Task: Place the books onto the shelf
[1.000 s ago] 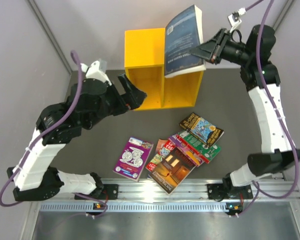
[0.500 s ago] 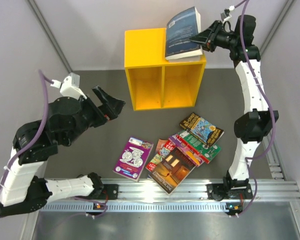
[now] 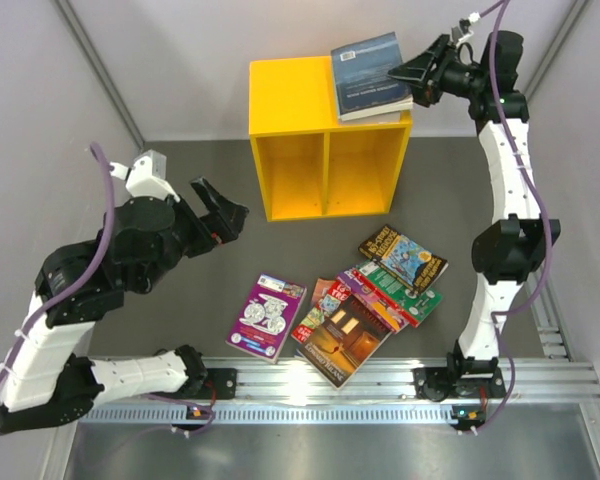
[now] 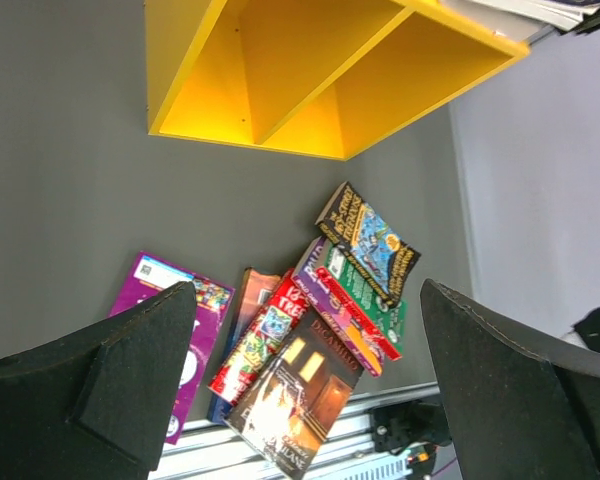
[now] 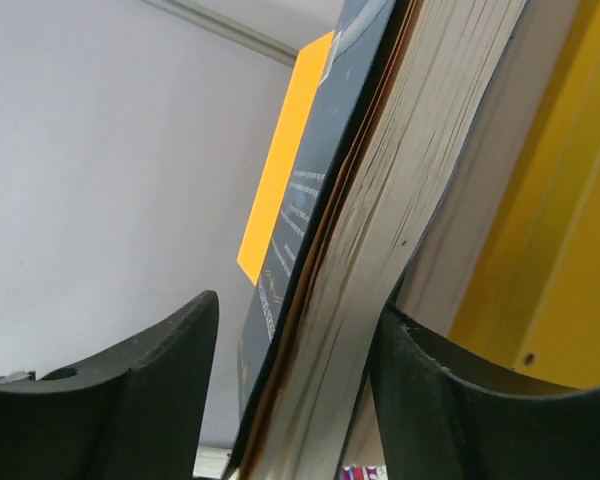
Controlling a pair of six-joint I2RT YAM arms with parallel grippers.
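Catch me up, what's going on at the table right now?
The right gripper is at the yellow shelf, jaws apart either side of a dark blue book lying on the right end of its flat top. The left gripper hovers open and empty. Another book lies under the blue one, the rest on the table in front, both compartments empty.

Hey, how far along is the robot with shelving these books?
Done: a blue book lies on another on top of the shelf. In hand: the right gripper straddles its edge, jaws apart. Left: the purple book and the fanned pile lie on the table; the left gripper hangs open, holding nothing.
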